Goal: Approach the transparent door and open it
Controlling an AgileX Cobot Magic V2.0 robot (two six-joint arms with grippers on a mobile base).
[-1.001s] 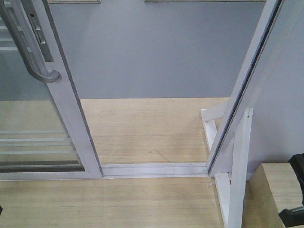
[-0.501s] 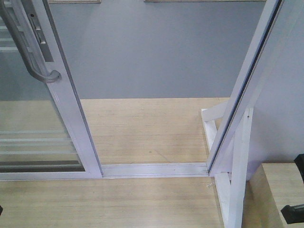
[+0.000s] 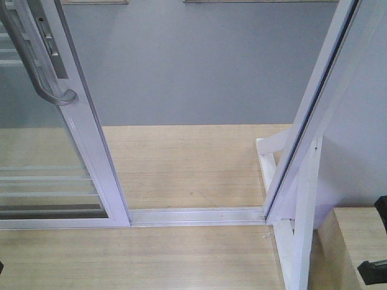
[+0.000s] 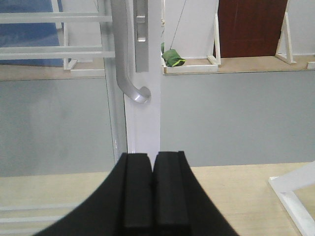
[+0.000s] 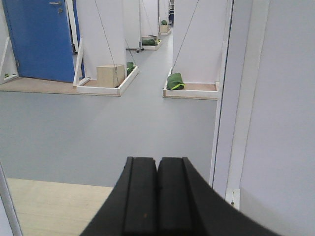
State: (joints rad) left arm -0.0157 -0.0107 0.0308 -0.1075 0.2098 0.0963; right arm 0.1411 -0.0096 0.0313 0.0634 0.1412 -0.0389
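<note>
The transparent door stands at the left, slid aside, its glass crossed by thin white bars. Its curved silver handle sits on the white frame's edge. A wide gap lies between the door and the white jamb on the right. In the left wrist view the door frame and handle are straight ahead, beyond my left gripper, which is shut on nothing and apart from the frame. My right gripper is shut and empty too, facing through the gap, left of the jamb.
A metal floor track crosses the wooden platform; grey floor lies beyond. A white brace props the jamb, beside a wooden box. Part of my right arm shows bottom right. Green bags and a blue door are far off.
The black part of my right arm at the lower right edge has drawn back a little toward the edge. The door and its handle have not moved.
</note>
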